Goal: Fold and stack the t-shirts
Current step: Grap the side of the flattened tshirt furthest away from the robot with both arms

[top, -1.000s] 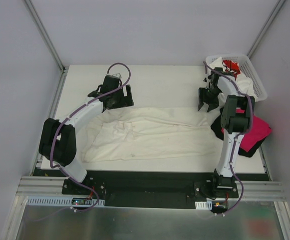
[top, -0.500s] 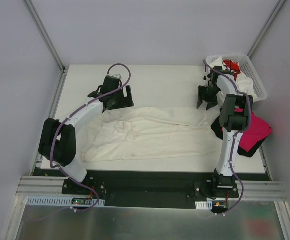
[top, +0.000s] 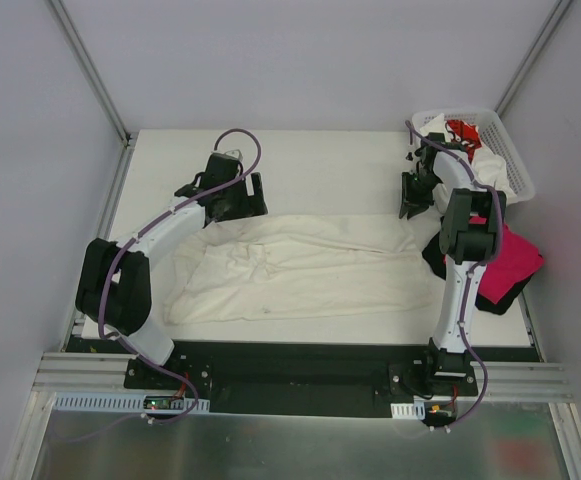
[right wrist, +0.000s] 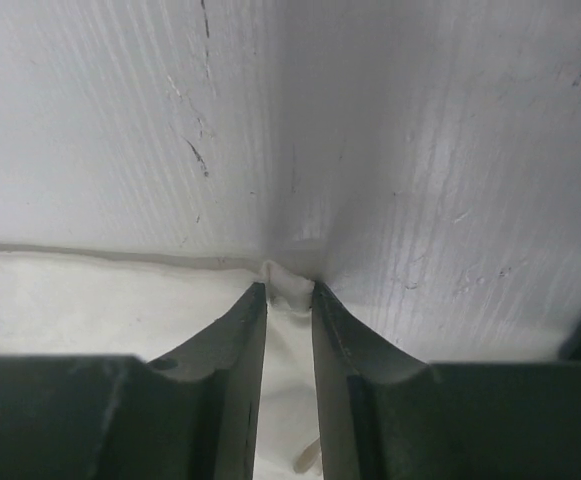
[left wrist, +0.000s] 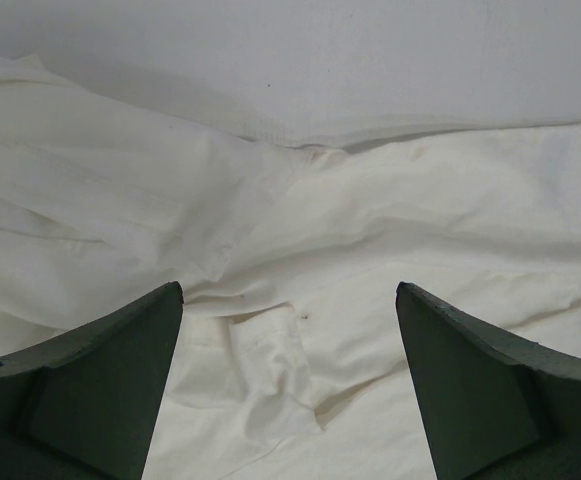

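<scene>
Top external: cream t-shirt [top: 300, 265] sprawled on table [top: 320, 160], long axis left–right between the arms. Wrist views: right gripper [right wrist: 288, 290] pinched on its far right corner, apparently just a small tuck; left gripper [left wrist: 288, 290] spread wide, far left edge directly below.

Light: bright, even, diffuse, from overhead.
Shadows: soft, along shirt [top: 300, 265] folds.
Glare: faint sheen on near metal plate [top: 290, 445].
Focus: top view sharp; wrist views slightly softer close in.
</scene>
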Robot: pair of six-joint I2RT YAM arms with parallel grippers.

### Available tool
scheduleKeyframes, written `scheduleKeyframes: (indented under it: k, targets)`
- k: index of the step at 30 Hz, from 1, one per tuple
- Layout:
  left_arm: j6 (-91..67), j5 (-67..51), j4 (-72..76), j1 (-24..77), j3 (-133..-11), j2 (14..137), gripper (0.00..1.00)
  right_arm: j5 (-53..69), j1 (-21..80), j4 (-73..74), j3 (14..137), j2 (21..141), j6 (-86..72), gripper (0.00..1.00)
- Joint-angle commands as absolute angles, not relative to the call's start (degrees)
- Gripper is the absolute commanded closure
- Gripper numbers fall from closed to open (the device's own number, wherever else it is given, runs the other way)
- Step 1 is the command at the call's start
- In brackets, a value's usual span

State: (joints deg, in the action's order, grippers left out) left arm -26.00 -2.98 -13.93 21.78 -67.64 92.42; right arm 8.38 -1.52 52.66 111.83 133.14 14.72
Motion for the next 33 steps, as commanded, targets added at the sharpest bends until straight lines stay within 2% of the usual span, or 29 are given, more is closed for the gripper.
scheduleKeyframes:
  k: [1, 2, 6, 9, 19, 26, 30, 33]
  targets:
    - [-25.4, -4.0, -13.1, 22.2, -67.2, 89.6, 0.13, 5.9, -4.3, 50.1, 110.7, 132.5, 9.5, 0.74]
    - [-25.4, -4.0, -13.0, 22.2, -67.2, 89.6, 0.13, 6.0, -4.3, 50.0, 110.7, 132.5, 9.5, 0.75]
    - [-25.5, -3.9, -13.1, 22.2, -67.2, 89.6, 0.13, 6.1, -4.3, 49.8, 110.3, 132.1, 9.5, 0.91]
    - [-25.6, -1.9, -13.7, 22.2, -67.3, 89.5, 0.13, 6.4, -4.3, 49.4, 109.7, 131.5, 9.4, 0.99]
    - [-27.9, 13.7, -21.1, 21.0, -72.6, 96.3, 0.13, 7.4, -4.0, 47.3, 105.7, 128.8, 9.1, 0.99]
    - [-27.8, 11.8, -21.9, 20.7, -72.4, 102.0, 0.15, 7.5, -4.0, 46.5, 104.1, 128.3, 9.1, 0.99]
    - [-27.8, 11.4, -21.9, 20.7, -71.4, 102.8, 0.3, 8.3, -4.0, 46.2, 104.7, 128.3, 9.0, 0.99]
    - [-27.6, 11.8, -21.9, 20.7, -71.5, 102.3, 0.32, 8.1, -4.0, 46.2, 104.7, 128.5, 9.1, 0.99]
